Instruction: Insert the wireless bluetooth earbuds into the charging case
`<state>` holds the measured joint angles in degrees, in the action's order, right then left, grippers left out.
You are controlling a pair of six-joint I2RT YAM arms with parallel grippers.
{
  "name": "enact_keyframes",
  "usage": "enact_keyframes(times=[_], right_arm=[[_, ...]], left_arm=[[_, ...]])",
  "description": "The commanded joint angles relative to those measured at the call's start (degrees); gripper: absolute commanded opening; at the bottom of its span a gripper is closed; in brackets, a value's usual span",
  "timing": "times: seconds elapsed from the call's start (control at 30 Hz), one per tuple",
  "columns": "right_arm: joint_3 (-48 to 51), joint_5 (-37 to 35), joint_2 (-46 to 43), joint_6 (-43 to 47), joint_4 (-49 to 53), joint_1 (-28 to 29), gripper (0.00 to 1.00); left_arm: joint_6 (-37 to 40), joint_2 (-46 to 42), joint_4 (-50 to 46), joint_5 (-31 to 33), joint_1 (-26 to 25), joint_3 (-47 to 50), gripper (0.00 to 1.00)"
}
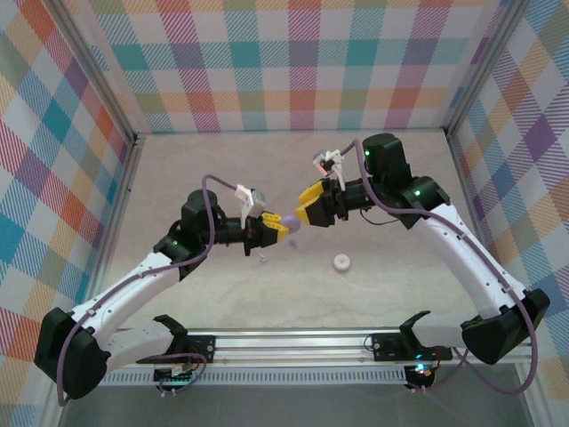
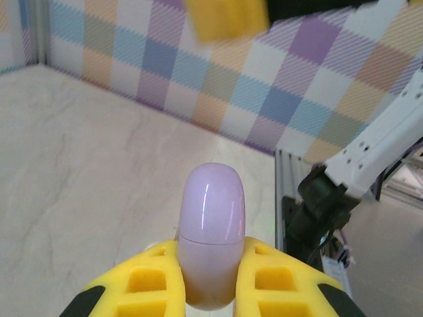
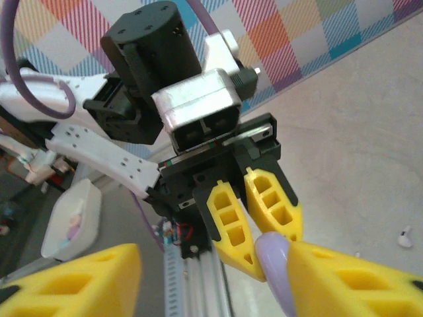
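Plaid walls in pastel checks close in a pale, marbled surface (image 1: pixel 178 178) on three sides, and a metal rail runs along its near edge. From the near left corner the left arm (image 1: pixel 133 280) reaches toward the middle of the surface. The left hand (image 1: pixel 274 228) hangs above it, its yellow fingers (image 2: pixel 149 284) clamped narrow on the lower part of the charging case (image 2: pixel 211 228). This is a smooth, pale purple capsule with a thin seam across it, its rounded end sticking out past the fingertips. A tiny pale earbud (image 1: pixel 262 259) lies loose on the surface just to the near-edge side of that hand, well apart from the case. Just right of the case, the right hand (image 1: pixel 302 206) faces it with its yellow fingers spread wide. One of these fingers sits right beside the capsule's end, but I cannot tell whether they touch. Further right, nearer the near edge, a small white round disc (image 1: pixel 340 261) sits alone on the surface. The right arm (image 1: pixel 462 249) bends back to the near right corner.
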<state>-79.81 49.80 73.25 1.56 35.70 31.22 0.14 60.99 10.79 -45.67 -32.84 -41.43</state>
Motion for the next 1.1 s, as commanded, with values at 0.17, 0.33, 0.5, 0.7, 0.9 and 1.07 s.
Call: enact_keyframes(times=[0.17, 0.33, 0.5, 0.7, 0.9, 1.07], right_arm=[[-1.0, -12.1, 1.7, 16.3, 9.3, 5.4, 0.56], [-0.1, -13.0, 2.6, 19.4, 9.7, 7.5, 0.56], [-0.4, -14.7, 3.8, 20.1, 10.1, 8.8, 0.53], [-1.4, -19.1, 5.1, 19.9, 10.0, 9.4, 0.53], [-4.8, -24.6, 7.3, 17.4, 10.6, 9.4, 0.53], [-7.5, -30.1, 8.5, 16.0, 11.5, 9.3, 0.53]], left_arm=[[2.6, -2.8, 6.3, -1.2, -0.1, 3.3, 0.00], [0.3, -3.7, 9.7, -2.0, -0.1, 6.2, 0.00], [1.2, -5.5, 8.9, -2.4, -0.1, 6.3, 0.00], [2.0, -5.7, 7.9, -3.7, -0.1, 4.8, 0.00], [2.0, -4.6, 6.1, -6.1, -0.1, 3.2, 0.00], [2.5, -5.2, 5.9, -6.0, -0.1, 3.7, 0.00]])
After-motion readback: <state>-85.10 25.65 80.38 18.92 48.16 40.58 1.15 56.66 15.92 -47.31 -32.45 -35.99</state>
